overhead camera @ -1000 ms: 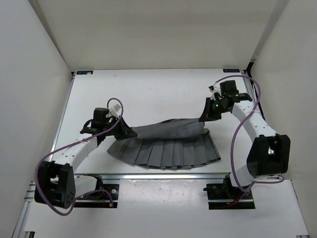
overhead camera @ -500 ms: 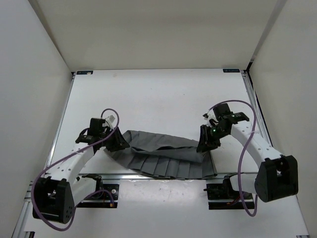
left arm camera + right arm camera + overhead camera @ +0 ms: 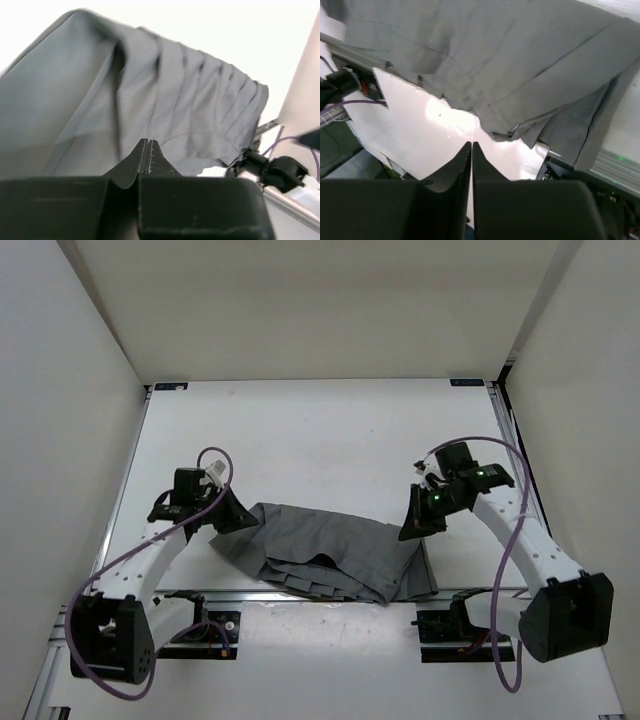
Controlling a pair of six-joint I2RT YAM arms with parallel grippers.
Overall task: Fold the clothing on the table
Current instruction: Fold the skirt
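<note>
Where the white counter [image 3: 300, 430] meets its front rail [image 3: 450, 591], the dark grey pleated skirt [image 3: 320, 545] lies between my two arms. It is doubled over on itself and rumpled, with the lower pleats reaching that rail. My left claw [image 3: 148, 145] is pinched shut just over the skirt's left end, and I see nothing between its tips. My right claw [image 3: 471, 146] is likewise shut and empty, over the skirt's right end. I judge the first fold laid, though loosely. The next move calls for opening a claw, taking one end and carrying it across to the other.
</note>
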